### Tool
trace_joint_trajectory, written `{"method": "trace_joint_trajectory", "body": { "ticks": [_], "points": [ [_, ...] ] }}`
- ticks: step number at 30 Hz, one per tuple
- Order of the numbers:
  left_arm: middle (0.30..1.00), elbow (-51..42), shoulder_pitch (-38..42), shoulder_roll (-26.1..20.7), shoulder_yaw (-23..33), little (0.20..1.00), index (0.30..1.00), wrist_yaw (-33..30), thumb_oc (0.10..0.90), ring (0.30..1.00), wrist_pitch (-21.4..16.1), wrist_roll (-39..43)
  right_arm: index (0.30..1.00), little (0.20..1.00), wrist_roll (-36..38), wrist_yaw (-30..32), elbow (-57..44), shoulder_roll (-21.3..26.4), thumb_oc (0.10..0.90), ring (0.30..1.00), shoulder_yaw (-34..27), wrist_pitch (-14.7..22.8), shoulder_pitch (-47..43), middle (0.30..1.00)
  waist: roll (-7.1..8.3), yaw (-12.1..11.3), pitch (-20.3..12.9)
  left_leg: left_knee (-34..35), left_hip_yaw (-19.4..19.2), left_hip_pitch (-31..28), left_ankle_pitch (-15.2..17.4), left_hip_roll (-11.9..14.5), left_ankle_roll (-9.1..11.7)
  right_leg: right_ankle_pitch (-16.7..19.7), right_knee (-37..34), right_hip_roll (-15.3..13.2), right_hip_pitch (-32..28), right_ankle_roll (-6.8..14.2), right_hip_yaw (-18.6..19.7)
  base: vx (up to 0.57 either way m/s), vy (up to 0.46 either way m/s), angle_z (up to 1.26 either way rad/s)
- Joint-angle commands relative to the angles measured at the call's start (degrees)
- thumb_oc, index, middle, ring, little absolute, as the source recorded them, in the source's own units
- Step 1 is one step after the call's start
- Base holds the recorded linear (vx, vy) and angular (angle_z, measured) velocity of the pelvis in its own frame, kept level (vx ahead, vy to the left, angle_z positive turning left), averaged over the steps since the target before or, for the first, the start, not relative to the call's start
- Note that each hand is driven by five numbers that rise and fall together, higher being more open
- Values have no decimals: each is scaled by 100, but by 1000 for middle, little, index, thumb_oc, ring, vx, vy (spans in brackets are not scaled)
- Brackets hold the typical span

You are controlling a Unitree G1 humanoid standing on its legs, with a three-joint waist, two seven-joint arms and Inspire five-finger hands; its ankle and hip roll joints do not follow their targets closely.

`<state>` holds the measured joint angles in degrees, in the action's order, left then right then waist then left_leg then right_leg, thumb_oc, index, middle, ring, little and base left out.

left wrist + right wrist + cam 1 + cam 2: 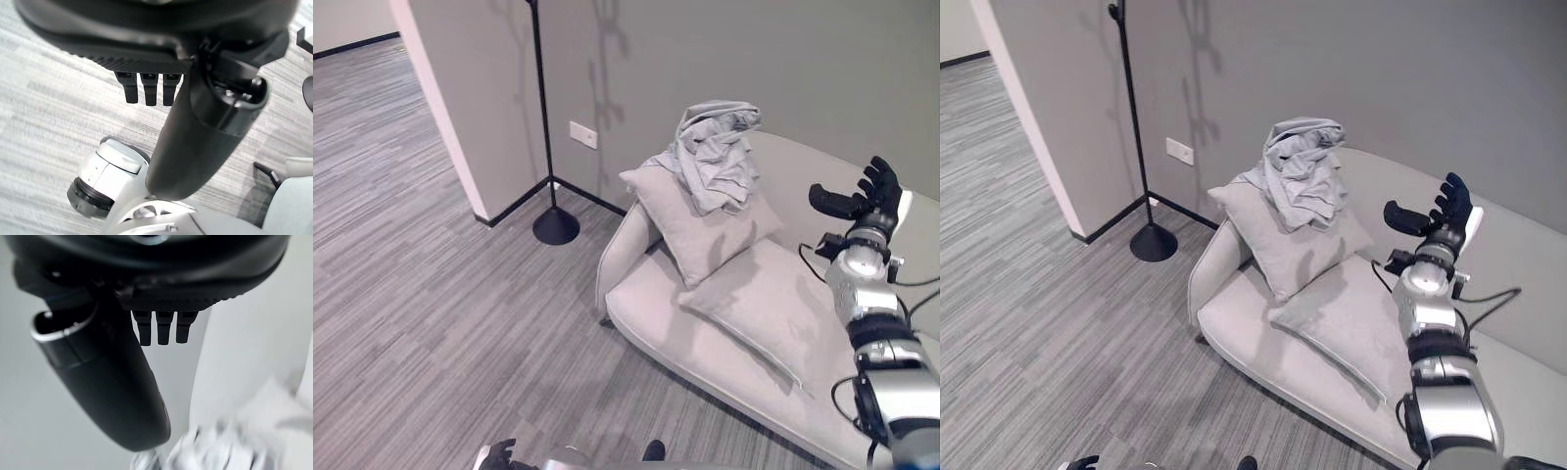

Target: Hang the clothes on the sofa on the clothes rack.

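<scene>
Left hand: shows low at the near edge of the head views, over the grey plank floor, well short of the sofa; in its own wrist view the fingers hang straight side by side and the thumb juts out apart from them; nothing lies between them
Right hand: raised above the sofa's seat, in front of its backrest; fingers straight and spread, thumb held out to the side, empty; well apart from the clothes, on their right
Sofa: pale grey, set against the grey wall; its rounded arm end faces the open floor
Flat cushion: lies on the sofa's seat, below and in front of the right hand
Upright cushion: leans against the sofa's backrest near the sofa's arm end, its lower corner touching the flat cushion
Clothes: a crumpled light grey bundle, heaped on top of the upright cushion and draped over the sofa's backrest edge; touched by neither hand
Clothes rack: thin black pole on a round black base, standing on the floor to the left of the sofa's arm end, near the wall; bare along the part in view
Wall socket: white plate on the wall between the rack pole and the sofa
</scene>
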<state>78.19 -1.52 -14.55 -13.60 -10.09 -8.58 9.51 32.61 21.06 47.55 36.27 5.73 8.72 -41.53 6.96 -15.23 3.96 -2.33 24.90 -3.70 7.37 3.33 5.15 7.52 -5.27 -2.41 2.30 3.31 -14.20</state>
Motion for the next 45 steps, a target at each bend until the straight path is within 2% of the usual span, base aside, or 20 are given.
{"method": "trace_joint_trajectory", "body": {
  "ticks": [1, 7, 10, 11, 17, 19, 22, 26, 29, 31, 33, 36, 37, 38, 39, 40, 42, 43, 44, 45],
  "points": [
    [900, 299, 154, 11, -387, 900, 900, 229, 800, 900, -65, 161, 900, 900, 706, -514, -391, 572, 800, 900, 138, 908, -1007, 900, 230, -216, -244, 733, 283, 421, -860, 51, 36, -472, 27, -321, -408, 349, 39, 20, -58, 46],
    [900, 418, 121, -76, -244, 900, 900, 318, 800, 900, -5, 537, 900, 900, 1230, -652, 402, 527, 800, 900, 507, 780, -1851, 900, 272, -317, -130, 733, 535, 672, -974, 89, 174, -573, 27, -222, -388, 291, -242, 39, -68, 35],
    [900, 416, 171, -86, -201, 900, 900, 216, 800, 900, -7, 594, 900, 900, 566, -131, 315, 553, 800, 900, 578, 708, -2067, 900, 226, -354, -45, 733, 555, 871, -998, 78, 192, -601, 27, -203, -261, 290, -284, 47, 16, 16],
    [900, 344, 204, -36, -240, 900, 900, 139, 800, 900, -42, 469, 900, 900, -185, 350, -324, 806, 800, 900, 445, 741, -1945, 900, 164, -349, -5, 733, 599, 1032, -1025, 11, 175, -625, 27, -238, -155, 303, -348, 54, 45, 5],
    [900, 172, 248, -9, -598, 900, 900, 47, 800, 900, -155, -102, 900, 900, -1393, 963, -771, 1501, 800, 900, 220, 592, -1802, 900, 104, -337, 28, 733, 678, 1216, -1032, -96, 145, -636, 27, -311, -52, 337, -478, 57, 41, 23],
    [900, 26, 303, -45, -855, 900, 900, 10, 800, 900, -209, -509, 900, 900, -2053, 1229, -844, 1885, 800, 900, 284, 430, -1879, 900, 79, -304, 63, 733, 670, 1279, -1019, -134, 125, -634, 27, -337, 12, 351, -467, 62, 44, 16],
    [900, -213, 404, -120, -1233, 900, 900, -3, 800, 900, -315, -796, 900, 900, -2455, 1443, -552, 2342, 800, 900, 461, 263, -2180, 900, 59, -284, 119, 733, 638, 1371, -1014, -165, 114, -618, 27, -367, 115, 375, -450, 41, 35, 0],
    [900, -277, 475, -120, -1391, 900, 900, -11, 800, 900, -342, -877, 900, 900, -2418, 1442, -171, 2509, 800, 900, 727, 222, -2513, 900, 32, -268, 163, 733, 619, 1424, -1020, -174, 112, -602, 27, -376, 182, 386, -430, 13, 18, -5],
    [900, -415, 537, -238, -1705, 900, 900, 40, 800, 900, -411, -901, 900, 900, -1735, 994, 1027, 2650, 800, 900, 1357, 247, -3255, 900, 22, -223, 236, 733, 579, 1507, -1030, -197, 123, -586, 27, -390, 262, 404, -432, 9, 11, -4],
    [900, -448, 553, -264, -1741, 900, 900, 51, 800, 900, -417, -895, 900, 900, -1502, 817, 1317, 2614, 800, 900, 1553, 268, -3478, 900, 8, -212, 268, 733, 559, 1530, -1033, -186, 128, -580, 27, -391, 280, 409, -426, 0, 0, 0],
    [900, -523, 548, -391, -1792, 900, 900, 76, 800, 900, -429, -865, 900, 900, -885, 457, 1714, 2473, 800, 900, 1849, 323, -3815, 900, -6, -179, 362, 733, 480, 1596, -1052, -137, 159, -575, 27, -348, 335, 394, -397, 5, -19, 0],
    [900, -599, 499, -508, -1735, 900, 900, 66, 800, 900, -419, -871, 900, 900, -675, 341, 1670, 2350, 800, 900, 1928, 383, -3828, 900, 14, -148, 432, 733, 395, 1583, -1015, -16, 170, -613, 27, -274, 338, 343, -325, 21, -74, -3],
    [900, -551, 409, -650, -1530, 900, 900, 74, 800, 900, -377, -857, 900, 900, -720, 352, 1459, 2100, 800, 900, 1972, 404, -3790, 900, 79, -156, 609, 331, 158, 1555, -795, 193, 148, -631, 27, -194, 245, 251, -147, -29, -141, -12],
    [900, -555, 364, -706, -1398, 900, 900, 55, 800, 900, -364, -846, 900, 900, -824, 382, 1360, 2000, 800, 900, 1946, 399, -3788, 900, 106, -234, 826, -585, 60, 1849, -497, 37, 144, -645, 27, -199, 161, 178, -44, -8, -172, -21],
    [900, -424, 334, -721, -1017, 900, 900, -46, 800, 900, -312, -632, 900, 900, -960, 489, 1101, 1797, 800, 900, 1915, 411, -3707, 900, 29, -334, 1045, -1637, 36, 2255, -428, -224, 11, -736, 27, -126, -60, 113, 177, -9, -28, -51],
    [900, -323, 312, -667, -914, 900, 900, -95, 800, 900, -307, -476, 900, 900, -1001, 536, 1055, 1767, 800, 900, 1873, 395, -3675, 900, -29, -393, 1109, -1794, 11, 2411, -508, -343, -54, -791, 31, -147, -134, 117, 209, 140, 142, -88],
    [900, -192, 248, -423, -720, 900, 900, -36, 800, 900, -232, -332, 900, 900, -1254, 764, 607, 1914, 800, 900, 1802, 351, -3602, 900, -61, -596, 1048, -857, -594, 2985, -988, -733, -142, -1007, 27, -149, -410, 88, 256, 199, 253, -52],
    [900, -214, 21, -239, -912, 900, 900, 10, 800, 900, -167, -701, 900, 900, -1826, 922, 680, 2127, 800, 900, 2041, 125, -3399, 900, -40, -586, 981, -302, -1063, 3013, -1206, -643, -181, -996, 27, -105, -441, 127, 324, 105, 152, 25],
    [900, -219, 13, -225, -919, 900, 900, 4, 800, 900, -165, -707, 900, 900, -1833, 930, 675, 2131, 800, 900, 2053, 119, -3399, 900, -49, -611, 966, -235, -1084, 2998, -1260, -626, -186, -973, 27, -107, -416, 133, 349, 120, 170, 3],
    [900, -121, -152, -201, -741, 900, 900, -105, 800, 900, -157, -830, 900, 900, -1798, 983, 356, 2069, 800, 900, 1837, 151, -3391, 900, -72, -656, 813, 70, -950, 2525, -1192, -532, -242, -1031, 151, -97, -499, 170, 588, 220, 166, -56]
  ]
}}
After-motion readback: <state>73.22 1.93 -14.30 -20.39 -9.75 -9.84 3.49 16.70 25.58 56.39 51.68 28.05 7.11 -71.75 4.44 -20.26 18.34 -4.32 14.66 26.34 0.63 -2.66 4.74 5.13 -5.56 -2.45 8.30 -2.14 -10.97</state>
